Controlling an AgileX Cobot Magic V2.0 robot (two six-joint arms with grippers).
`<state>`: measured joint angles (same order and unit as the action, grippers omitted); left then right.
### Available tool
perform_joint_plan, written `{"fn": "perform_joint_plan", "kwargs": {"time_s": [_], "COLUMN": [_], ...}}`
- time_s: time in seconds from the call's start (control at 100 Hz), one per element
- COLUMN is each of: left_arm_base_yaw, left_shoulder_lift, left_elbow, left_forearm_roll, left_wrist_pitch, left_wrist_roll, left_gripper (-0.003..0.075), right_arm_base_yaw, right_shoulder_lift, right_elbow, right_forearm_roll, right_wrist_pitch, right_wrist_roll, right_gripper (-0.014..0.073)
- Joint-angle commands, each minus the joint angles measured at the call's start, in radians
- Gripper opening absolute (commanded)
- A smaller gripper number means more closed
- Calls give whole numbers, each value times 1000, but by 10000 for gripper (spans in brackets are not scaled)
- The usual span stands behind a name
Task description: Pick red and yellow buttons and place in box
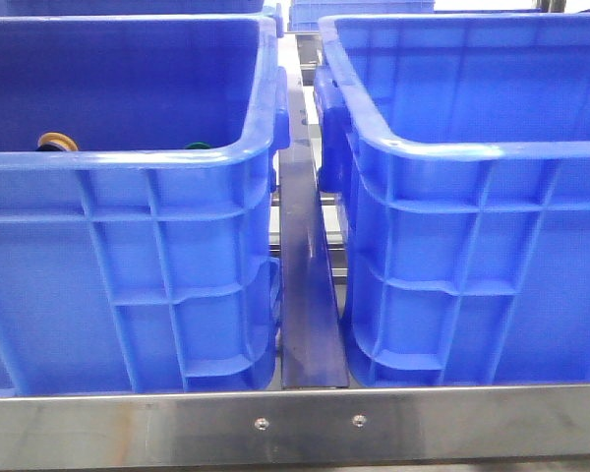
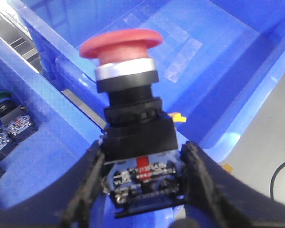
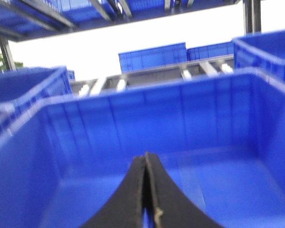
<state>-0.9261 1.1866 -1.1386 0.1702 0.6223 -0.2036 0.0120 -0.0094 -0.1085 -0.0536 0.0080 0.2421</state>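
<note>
Crates dominate the front view: two big blue look-alikes stand side by side on a steel frame, the left crate (image 1: pixel 128 246) holding the loose parts and the right crate (image 1: pixel 472 246), which I take for the box, with a dark gap and a metal rail (image 1: pixel 310 295) between them. Their thick rolled rims rise high, so anything carried across must clear both edges. In the left wrist view the left gripper (image 2: pixel 145 190) has its fingers (image 2: pixel 85 190) clamped on the dark body of the red button (image 2: pixel 121 42), cap away from the fingers, held above a crate wall with a bare blue floor beyond it; that grip on the square body probably keeps the domed cap from slipping. The right gripper (image 3: pixel 146 190) hangs over the open inside of a crate, fingers pressed together on nothing, leaving room there. Smaller things remain in the left crate: the yellow button (image 1: pixel 57 141) peeks over the near rim, and a green-capped button (image 2: pixel 1 100) lies among other switch bodies.
</note>
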Motion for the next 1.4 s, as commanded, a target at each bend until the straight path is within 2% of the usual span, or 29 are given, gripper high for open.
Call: {"fn": "perform_joint_plan", "kwargs": {"time_s": [0.0, 0.21, 0.35, 0.45, 0.64, 0.74, 0.93, 1.03, 1.11, 1.18, 1.29, 1.39], "left_arm_base_yaw": [-8, -8, -8, -8, -8, -8, -8, -8, -8, -8, -8, -8], "left_shoulder_lift": [-28, -28, -28, -28, -28, -28, -28, -28, -28, -28, -28, -28], "left_elbow": [-29, -29, -29, -29, -29, -29, -29, -29, -29, -29, -29, -29], "left_forearm_roll": [6, 6, 6, 6, 6, 6, 6, 6, 6, 6, 6, 6], "left_wrist_pitch": [-76, -76, -76, -76, -76, -76, -76, -76, -76, -76, -76, -76], "left_wrist_roll": [-2, -2, -2, -2, -2, -2, -2, -2, -2, -2, -2, -2], "left_gripper": [-20, -20, -20, -20, -20, -20, -20, -20, -20, -20, -20, -20], "right_arm_base_yaw": [0, 0, 0, 0, 0, 0, 0, 0, 0, 0, 0, 0], "right_shoulder_lift": [20, 181, 324, 402, 488, 510, 520, 521, 526, 545, 614, 699], "right_elbow": [-142, -461, -626, -684, -690, -690, -690, -690, -690, -690, -690, -690], "right_forearm_roll": [2, 8, 45, 98, 116, 161, 262, 314, 392, 496, 742, 1037], "right_wrist_pitch": [53, 430, 626, 695, 697, 697, 690, 668, 642, 629, 656, 703], "right_wrist_roll": [16, 16, 16, 16, 15, 15, 15, 15, 2, -68, -273, -503], "right_gripper": [-68, -68, -68, -68, -51, 62, 503, 621, 624, 623, 623, 623]}}
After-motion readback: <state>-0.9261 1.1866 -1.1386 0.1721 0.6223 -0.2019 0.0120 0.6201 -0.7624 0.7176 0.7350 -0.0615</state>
